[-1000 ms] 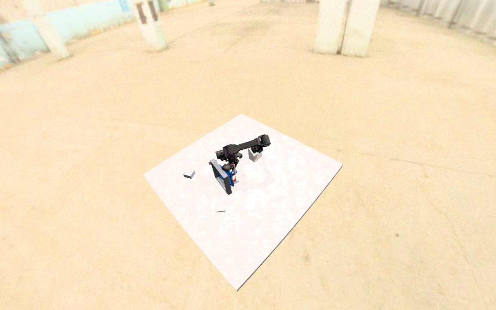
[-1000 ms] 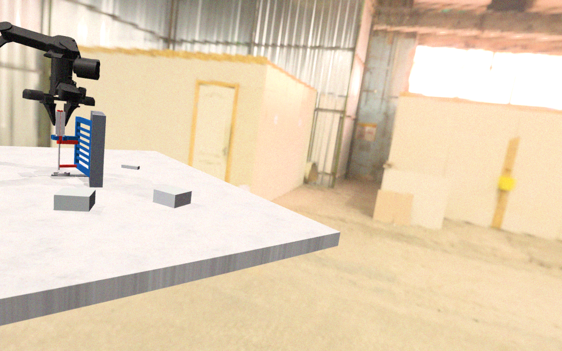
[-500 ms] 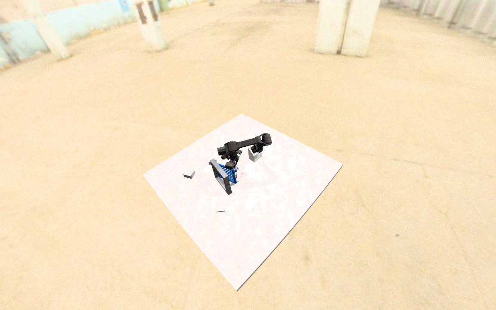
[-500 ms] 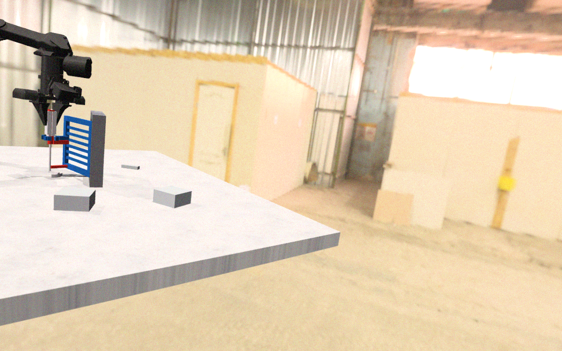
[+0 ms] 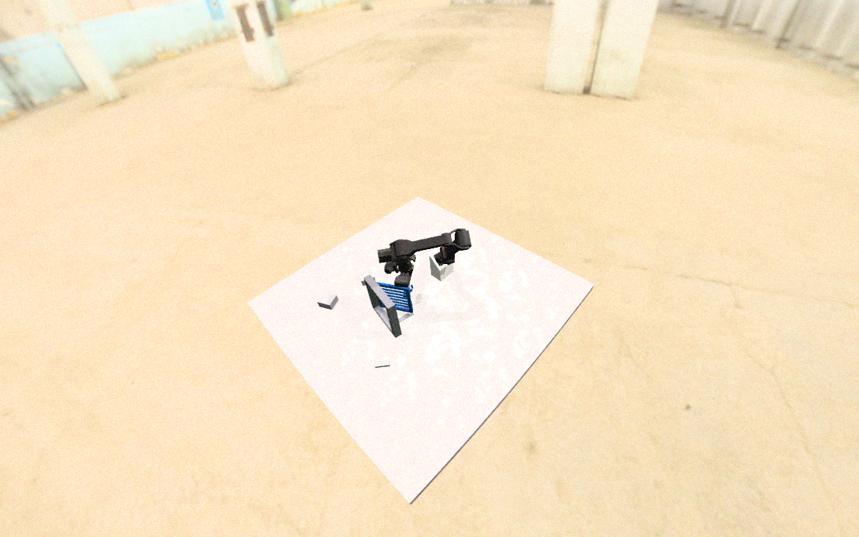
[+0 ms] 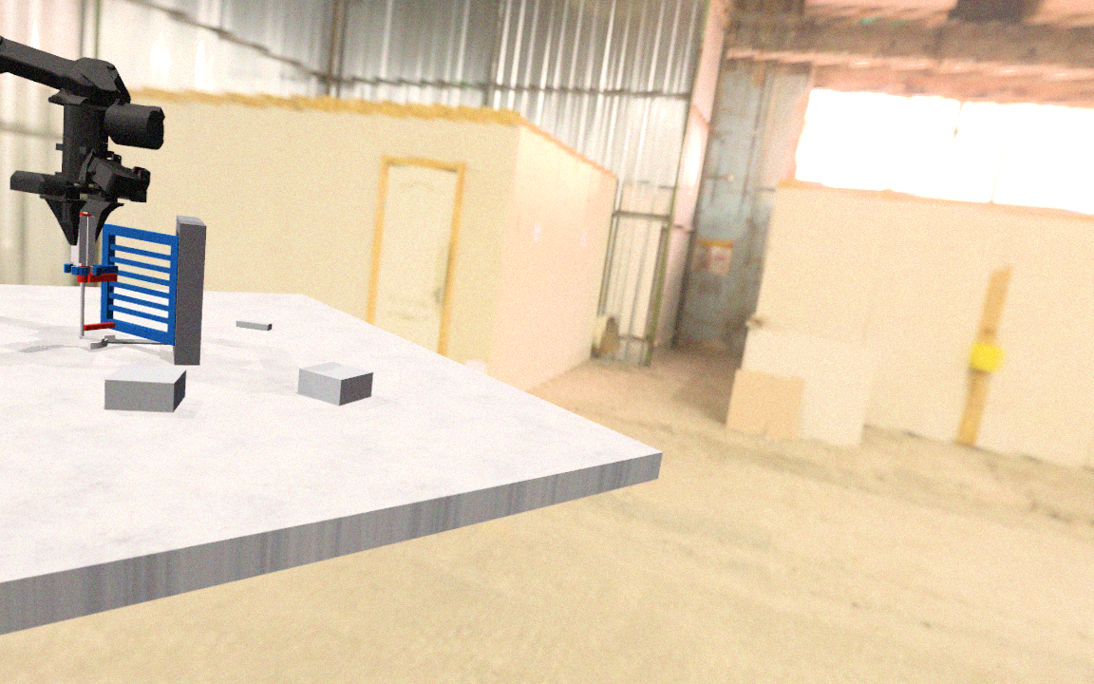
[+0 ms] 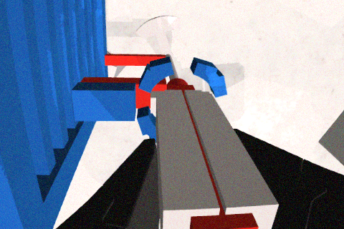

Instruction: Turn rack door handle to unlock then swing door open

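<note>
The blue slatted door (image 5: pixel 397 297) (image 6: pixel 140 285) (image 7: pixel 21 61) stands swung well out from the grey frame (image 5: pixel 389 312) (image 6: pixel 189 293); its exact angle is hard to tell. The upright handle (image 6: pixel 84 246) (image 7: pixel 204 157) has two grey halves almost pressed together, with a thin red line between them. Red arms and a blue bracket join it to the door's free edge. My gripper (image 6: pixel 84 234) (image 7: pixel 190 144) is shut on the handle from above, one black finger on each side. In the top view the arm hides the handle's grip. How far the handle is turned is unclear.
On the white table (image 5: pixel 486 327) (image 6: pixel 347 467) lie a grey block (image 5: pixel 327 302) (image 6: pixel 335 384) to the right of the frame in the exterior view, another grey block (image 6: pixel 142 390) near the frame's foot, and a thin flat piece (image 5: pixel 382 364) (image 6: pixel 254 325). A pale box (image 5: pixel 438 268) is beside the arm's base.
</note>
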Available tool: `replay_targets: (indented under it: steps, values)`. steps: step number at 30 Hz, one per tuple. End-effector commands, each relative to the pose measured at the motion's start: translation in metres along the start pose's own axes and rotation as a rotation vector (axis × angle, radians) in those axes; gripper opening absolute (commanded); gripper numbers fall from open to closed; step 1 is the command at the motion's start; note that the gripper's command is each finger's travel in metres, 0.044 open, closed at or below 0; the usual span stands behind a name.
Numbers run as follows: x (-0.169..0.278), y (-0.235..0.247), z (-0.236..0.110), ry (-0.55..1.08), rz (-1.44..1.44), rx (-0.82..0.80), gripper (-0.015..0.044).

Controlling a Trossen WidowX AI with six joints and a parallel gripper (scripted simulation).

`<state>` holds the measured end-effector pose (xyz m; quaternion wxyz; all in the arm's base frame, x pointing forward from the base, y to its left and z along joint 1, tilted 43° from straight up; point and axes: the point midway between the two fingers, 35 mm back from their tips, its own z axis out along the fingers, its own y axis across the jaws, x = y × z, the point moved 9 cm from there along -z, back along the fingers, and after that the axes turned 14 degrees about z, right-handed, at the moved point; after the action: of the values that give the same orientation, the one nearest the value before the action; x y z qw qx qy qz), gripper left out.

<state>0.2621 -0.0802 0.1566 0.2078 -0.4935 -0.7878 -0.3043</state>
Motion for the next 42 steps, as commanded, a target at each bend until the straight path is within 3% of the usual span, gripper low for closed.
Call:
replay_targets:
  steps: [1,42]
  values:
    - [-0.003,-0.007,0.001,-0.008,-0.095,-0.003,0.0026]
    - [-0.064,-0.068,0.000,-0.011,-0.686,0.003,0.0026]
